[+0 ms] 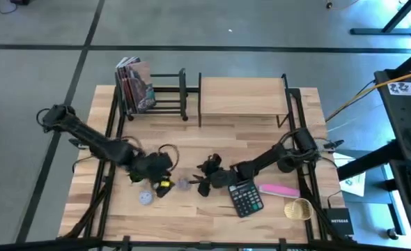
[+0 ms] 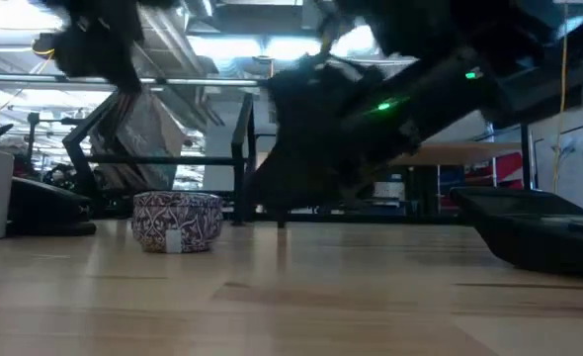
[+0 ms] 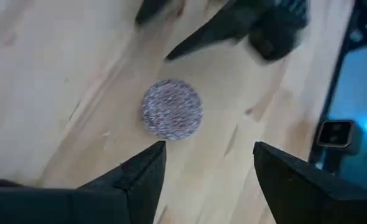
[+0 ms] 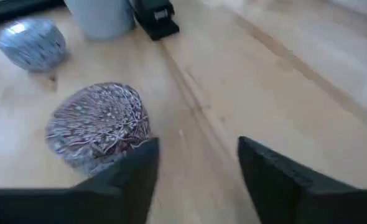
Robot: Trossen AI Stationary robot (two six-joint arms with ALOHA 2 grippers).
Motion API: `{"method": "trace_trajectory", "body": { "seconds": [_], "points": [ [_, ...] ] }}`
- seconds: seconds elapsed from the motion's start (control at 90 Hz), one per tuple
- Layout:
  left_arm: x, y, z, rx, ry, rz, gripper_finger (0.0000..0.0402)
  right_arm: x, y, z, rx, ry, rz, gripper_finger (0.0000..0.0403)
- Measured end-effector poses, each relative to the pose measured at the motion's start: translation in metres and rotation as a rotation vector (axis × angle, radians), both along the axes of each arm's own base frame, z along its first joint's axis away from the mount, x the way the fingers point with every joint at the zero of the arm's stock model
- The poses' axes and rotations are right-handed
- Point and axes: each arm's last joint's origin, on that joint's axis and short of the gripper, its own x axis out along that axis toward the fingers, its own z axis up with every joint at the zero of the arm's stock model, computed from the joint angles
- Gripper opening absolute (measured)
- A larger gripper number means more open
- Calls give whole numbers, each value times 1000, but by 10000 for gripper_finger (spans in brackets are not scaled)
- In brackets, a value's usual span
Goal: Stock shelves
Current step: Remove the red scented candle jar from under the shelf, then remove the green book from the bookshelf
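High view shows both arms low over the front half of the tabletop (image 1: 191, 132). The small round tin (image 3: 171, 109) with a fine red and white pattern lies flat between them, not yet gripped. The left gripper (image 3: 205, 165) hangs over it with its two dark fingers spread apart; the tin sits just ahead of the gap, probably so the fingers can come down around its round side. The right gripper (image 4: 196, 165) is also open, with the tin (image 4: 99, 130) just beside one finger, so I judge that the two grippers approach the same thing.

Well behind both grippers stand the shelves: the black metal-bar book rack (image 1: 160, 94), which already holds some glossy magazines (image 1: 137, 85), and the light-wood board shelf (image 1: 242, 97) on thin black uprights. A flat black calculator (image 1: 246, 197), a pink strip (image 1: 280, 189) and a woven yellow basket (image 1: 298, 208) lie near the right gripper.
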Motion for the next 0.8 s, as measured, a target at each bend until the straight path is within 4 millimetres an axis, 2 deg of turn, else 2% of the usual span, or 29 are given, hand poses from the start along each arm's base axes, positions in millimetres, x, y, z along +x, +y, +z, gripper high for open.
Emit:
{"method": "trace_trajectory", "body": {
  "seconds": [0.111,0.211,0.267,0.378,0.478,0.589,0.678,0.8],
  "points": [
    [-13,-21,2,30,-61,31,223,21,4,-1,-22,107,-21,64],
    [-23,-35,1,46,-99,53,223,40,11,4,-20,110,23,13],
    [-28,-41,2,56,-116,54,223,50,17,9,7,92,67,7],
    [-35,-49,2,47,-136,58,223,67,26,18,56,51,115,21],
    [-39,-53,2,30,-137,54,223,76,31,22,31,42,137,24],
    [-39,-53,2,29,-138,55,223,77,30,27,-45,46,155,18],
    [-39,-53,2,46,-154,74,223,69,30,36,-144,120,152,11],
    [-37,-51,0,96,-184,116,223,41,34,59,-370,291,62,2]
  ]
}}
